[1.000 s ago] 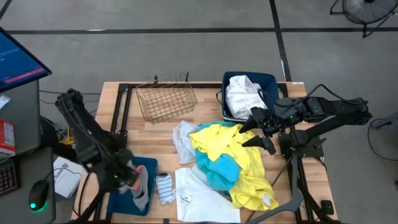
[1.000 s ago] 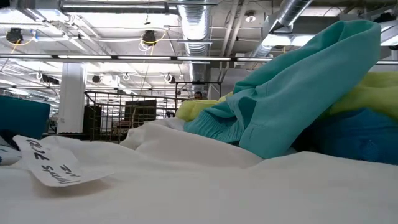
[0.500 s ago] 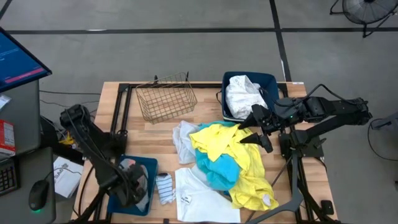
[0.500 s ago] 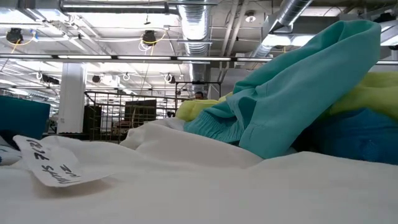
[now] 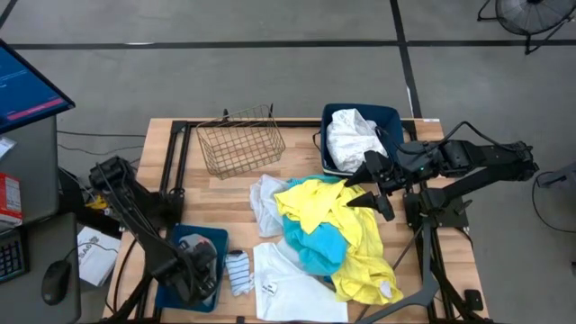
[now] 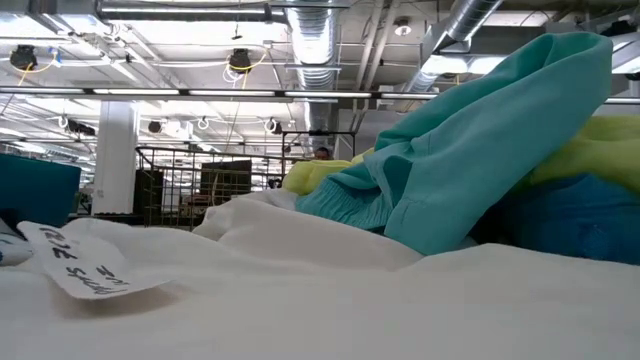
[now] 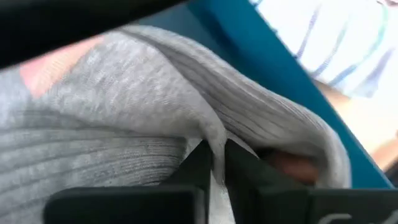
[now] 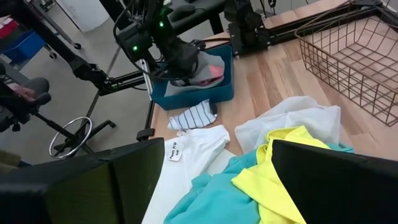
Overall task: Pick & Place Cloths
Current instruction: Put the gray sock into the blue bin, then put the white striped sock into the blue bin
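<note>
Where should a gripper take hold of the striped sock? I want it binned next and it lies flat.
Pinch the striped sock at its end nearest the blue bin, coming straight down from above. It lies flat and alone on bare wood between bin and white cloth, so probably only a top-down pinch gathers fabric.

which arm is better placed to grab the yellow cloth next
Right. The right gripper hangs open at the edge of the yellow cloth, while the left gripper is down in the blue bin, shut on a grey sock.
</note>
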Robot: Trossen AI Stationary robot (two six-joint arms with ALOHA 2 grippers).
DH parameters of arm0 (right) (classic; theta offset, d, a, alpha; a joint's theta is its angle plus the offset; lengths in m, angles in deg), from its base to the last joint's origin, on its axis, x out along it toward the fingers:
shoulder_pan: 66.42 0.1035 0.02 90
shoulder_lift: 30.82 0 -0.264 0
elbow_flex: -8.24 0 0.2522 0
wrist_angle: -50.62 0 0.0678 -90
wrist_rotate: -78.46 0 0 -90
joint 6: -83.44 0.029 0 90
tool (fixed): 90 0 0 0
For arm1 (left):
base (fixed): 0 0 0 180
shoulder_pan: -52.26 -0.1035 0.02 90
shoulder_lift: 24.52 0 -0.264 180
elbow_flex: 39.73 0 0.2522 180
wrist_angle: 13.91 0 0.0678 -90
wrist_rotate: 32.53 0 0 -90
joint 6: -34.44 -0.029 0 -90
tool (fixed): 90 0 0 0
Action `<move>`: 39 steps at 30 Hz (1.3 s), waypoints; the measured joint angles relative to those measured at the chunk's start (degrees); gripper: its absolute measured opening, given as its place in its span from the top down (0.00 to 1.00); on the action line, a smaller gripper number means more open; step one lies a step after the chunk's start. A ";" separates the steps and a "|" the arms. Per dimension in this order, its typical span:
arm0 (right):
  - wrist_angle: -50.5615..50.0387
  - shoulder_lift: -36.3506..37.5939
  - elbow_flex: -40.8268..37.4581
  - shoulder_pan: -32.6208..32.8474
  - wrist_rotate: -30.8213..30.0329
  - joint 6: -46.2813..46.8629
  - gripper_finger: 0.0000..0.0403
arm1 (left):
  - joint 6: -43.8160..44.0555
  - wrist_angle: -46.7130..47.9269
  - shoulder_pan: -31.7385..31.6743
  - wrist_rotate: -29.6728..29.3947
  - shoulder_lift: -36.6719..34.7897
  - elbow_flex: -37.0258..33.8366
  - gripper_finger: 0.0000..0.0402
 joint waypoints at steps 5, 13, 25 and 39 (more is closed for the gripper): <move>1.04 0.00 0.02 0.00 0.00 -0.04 0.28 | -4.95 -0.28 0.00 -1.49 -4.53 0.00 0.78; 0.16 0.00 0.01 0.00 0.00 -0.06 0.28 | -6.14 -1.58 -1.27 -10.80 -15.70 0.00 0.47; 0.61 0.01 0.02 0.00 0.01 -0.05 0.28 | -57.34 -26.83 -10.08 -20.50 -17.35 0.07 0.40; 0.79 0.00 0.00 -0.04 0.02 1.49 0.28 | -68.67 -30.42 -15.58 1.47 0.74 0.00 0.35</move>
